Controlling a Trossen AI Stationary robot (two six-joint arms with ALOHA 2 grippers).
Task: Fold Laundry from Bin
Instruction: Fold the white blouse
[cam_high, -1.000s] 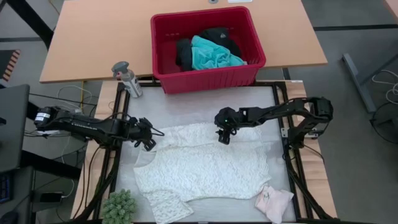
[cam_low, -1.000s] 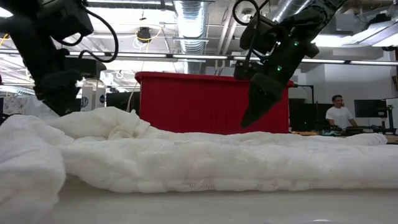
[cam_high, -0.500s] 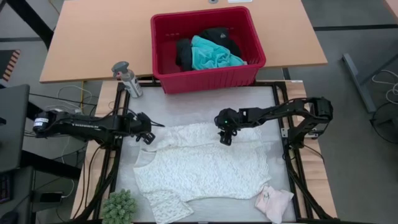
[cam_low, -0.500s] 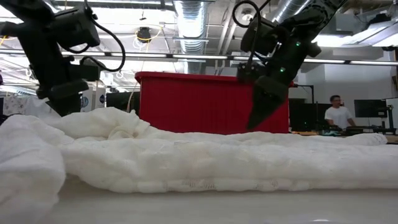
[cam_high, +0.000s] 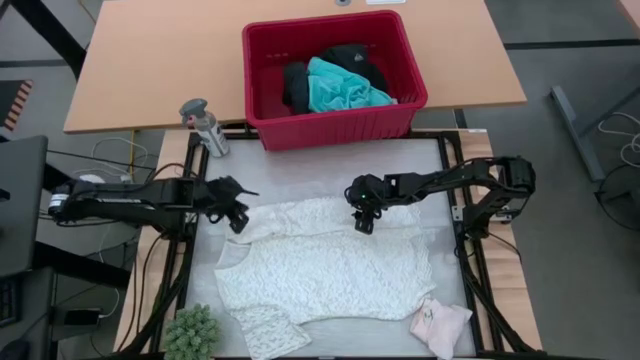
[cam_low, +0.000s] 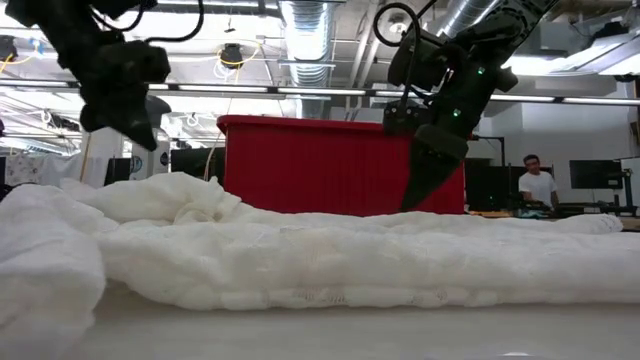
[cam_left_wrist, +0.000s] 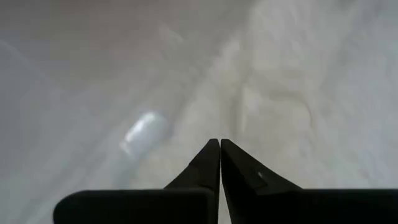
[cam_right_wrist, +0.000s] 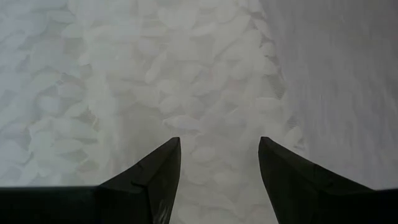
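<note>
Fingers of the left gripper (cam_left_wrist: 219, 144) were pressed flat together with nothing between them, their tips meeting over the edge of the white lacy top (cam_high: 320, 262). From above, that gripper (cam_high: 237, 215) sat at the garment's left shoulder, just off the cloth; whether it touched the fabric could not be told. From the table-level camera it (cam_low: 135, 118) hung clear above the bunched white folds.

Spread apart were the right gripper's (cam_right_wrist: 219, 143) fingers, the lacy weave filling the gap between them. From overhead this gripper (cam_high: 364, 222) stood at the top's far edge, near its middle. In the low view its tips (cam_low: 418, 190) dropped behind the ridge of cloth, so contact with the fabric was hidden.

White lace lay spread on the grey mat (cam_high: 330, 170), one sleeve reaching toward a small green plant (cam_high: 190, 332) that was partly cut off by the picture's edge. A pale pink-white piece (cam_high: 441, 325) lay near the mat's right corner. Behind the mat stood the red bin (cam_high: 335, 128), holding a turquoise shirt (cam_high: 342, 88) and black clothing (cam_high: 296, 85), the latter mostly buried and hard to read. A spray bottle (cam_high: 204, 125) stood left of the bin. Far off in the room, a person (cam_low: 538, 184) showed small.
</note>
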